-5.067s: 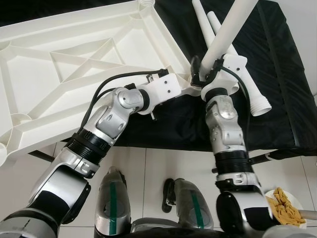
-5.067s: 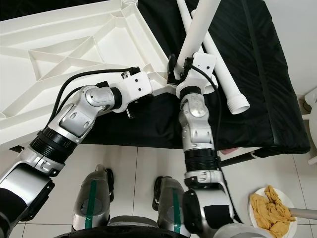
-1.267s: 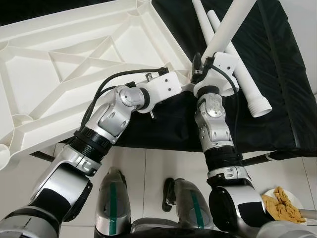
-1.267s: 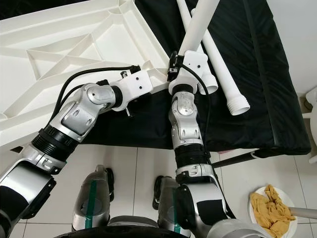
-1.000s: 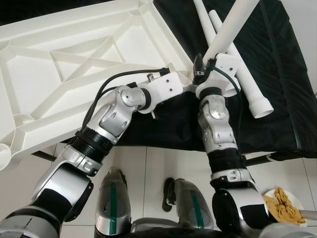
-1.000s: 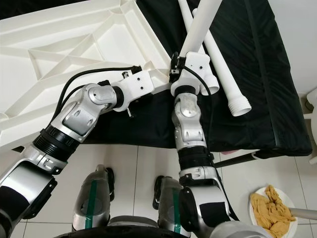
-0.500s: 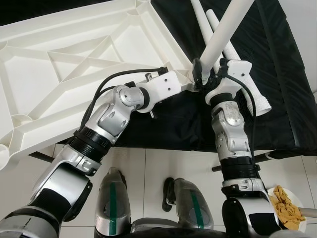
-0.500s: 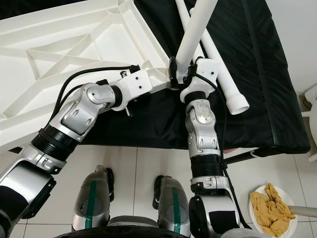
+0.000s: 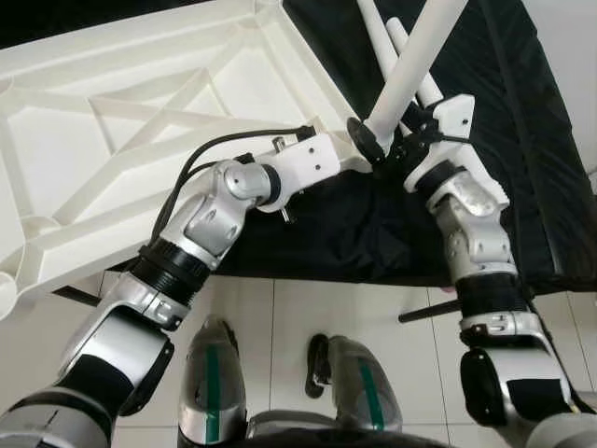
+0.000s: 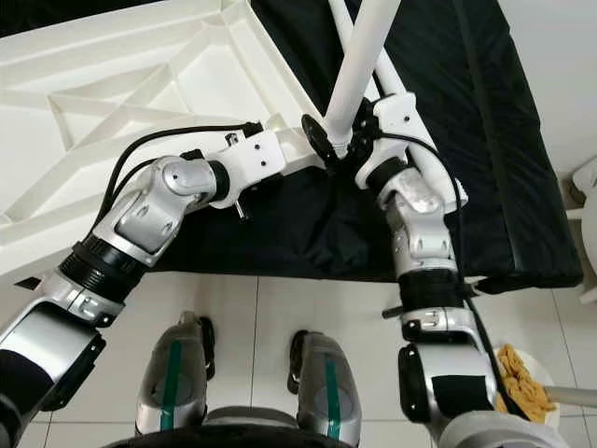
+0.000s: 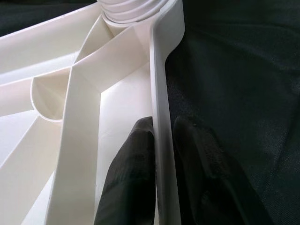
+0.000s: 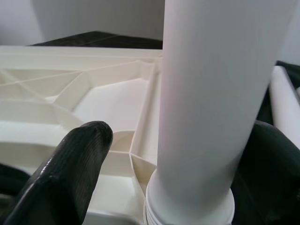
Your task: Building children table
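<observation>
— Where's the leg [image 9: 415, 56]?
— Upright, leaning slightly, its top cut off, foot in the tabletop [image 9: 140, 112] corner socket; right hand [image 12: 154, 187] spread around it.
— Left hand [image 11: 161, 154]?
— Pinching the tabletop's rim.

**Layout: tabletop left, legs right**

Upturned tabletop [image 9: 140, 121] lies on the left part of the covered worktop [image 9: 522, 149], underside up, overhanging its near edge. Left gripper [image 11: 161, 140] sits at the tabletop's near right corner — fingers [image 11: 131, 173] either side of the rim. Table leg [image 9: 410, 65] stands tilted in that corner's socket, leaning up and to the right; right gripper [image 9: 382, 149] is around its base, one finger each side. Spare legs [image 9: 392, 37] lie on the worktop behind it — right of the tabletop. Robot's feet [image 9: 354, 392] on the floor in front.
</observation>
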Controlling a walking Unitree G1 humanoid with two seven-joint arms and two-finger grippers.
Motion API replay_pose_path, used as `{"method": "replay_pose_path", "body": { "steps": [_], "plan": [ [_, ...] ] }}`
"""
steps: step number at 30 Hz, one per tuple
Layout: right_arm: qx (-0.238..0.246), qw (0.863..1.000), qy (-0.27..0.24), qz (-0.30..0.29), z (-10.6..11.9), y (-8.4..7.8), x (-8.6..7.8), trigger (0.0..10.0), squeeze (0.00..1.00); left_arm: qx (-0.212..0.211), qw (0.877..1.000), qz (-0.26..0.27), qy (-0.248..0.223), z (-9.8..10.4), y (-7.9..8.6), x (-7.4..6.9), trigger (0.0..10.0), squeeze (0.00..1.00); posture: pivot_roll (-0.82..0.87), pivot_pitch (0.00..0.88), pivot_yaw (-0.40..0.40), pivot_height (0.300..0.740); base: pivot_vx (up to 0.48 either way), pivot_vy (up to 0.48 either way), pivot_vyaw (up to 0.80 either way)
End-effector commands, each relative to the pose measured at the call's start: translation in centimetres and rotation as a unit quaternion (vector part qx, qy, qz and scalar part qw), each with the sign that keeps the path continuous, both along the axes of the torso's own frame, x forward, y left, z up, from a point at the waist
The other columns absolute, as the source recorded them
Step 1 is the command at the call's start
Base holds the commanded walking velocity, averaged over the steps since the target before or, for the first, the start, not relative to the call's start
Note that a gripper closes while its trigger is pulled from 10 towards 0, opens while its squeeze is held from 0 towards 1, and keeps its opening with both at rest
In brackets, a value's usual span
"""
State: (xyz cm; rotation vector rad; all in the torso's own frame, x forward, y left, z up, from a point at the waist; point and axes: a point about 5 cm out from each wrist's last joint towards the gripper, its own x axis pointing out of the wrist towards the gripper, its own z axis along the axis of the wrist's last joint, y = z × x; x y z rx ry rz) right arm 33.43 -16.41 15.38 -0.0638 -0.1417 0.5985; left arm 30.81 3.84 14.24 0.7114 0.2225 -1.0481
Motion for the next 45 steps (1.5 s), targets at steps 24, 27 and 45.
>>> {"method": "replay_pose_path", "body": {
  "steps": [24,27,45],
  "plan": [
    [0.0,0.999,0.033,0.038,-0.8,-1.1,2.6,10.0,0.0,0.008,1.0,-0.009,-0.006,-0.2,-0.4,0.0,10.0,0.0,0.05,0.026,-0.049,0.74,0.0,0.0,0.0],
    [0.004,0.999,0.032,0.037,-0.8,-0.8,2.8,10.0,0.0,0.007,1.0,-0.009,-0.006,-0.1,-0.4,-0.1,10.0,0.0,0.05,0.03,-0.048,0.74,0.0,0.0,0.0],
    [-0.008,0.999,0.03,0.035,-0.6,-0.7,3.4,0.0,0.0,0.008,1.0,-0.007,-0.005,-0.2,-0.2,-0.3,10.0,0.0,0.06,0.044,-0.051,0.74,0.0,0.0,0.0]
  ]
}}
